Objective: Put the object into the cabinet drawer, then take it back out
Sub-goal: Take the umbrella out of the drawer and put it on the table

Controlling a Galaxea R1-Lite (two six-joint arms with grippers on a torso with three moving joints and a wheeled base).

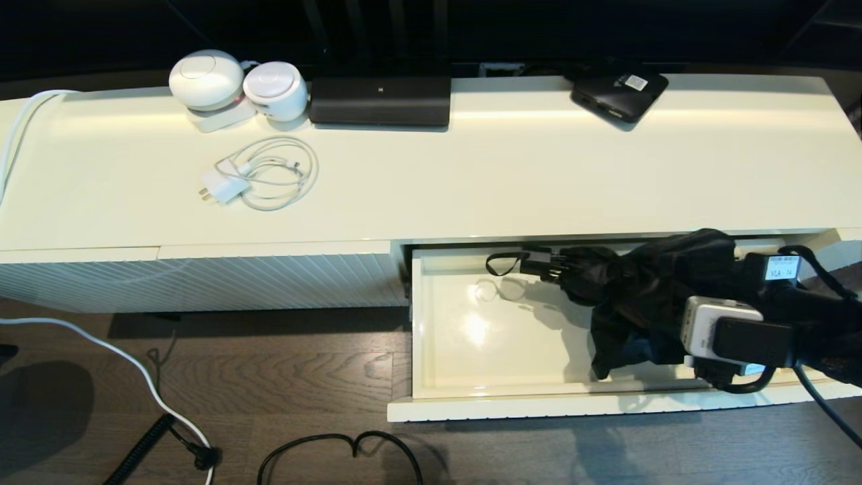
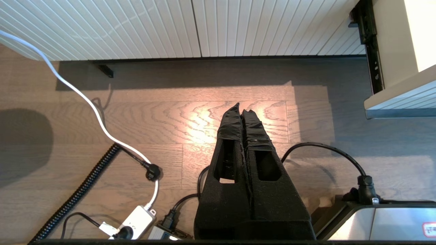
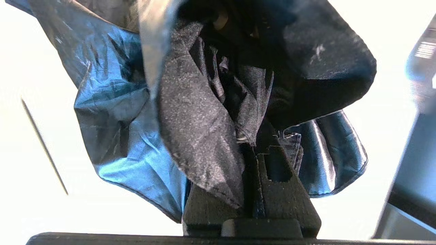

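Right, the umbrella hangs over the open drawer, its handle and strap loop pointing toward the drawer's left end. The right hand is clamped on the rumpled fabric near the drawer's right side. The left hand is pressed closed on nothing, down over the wooden floor beside the cabinet.
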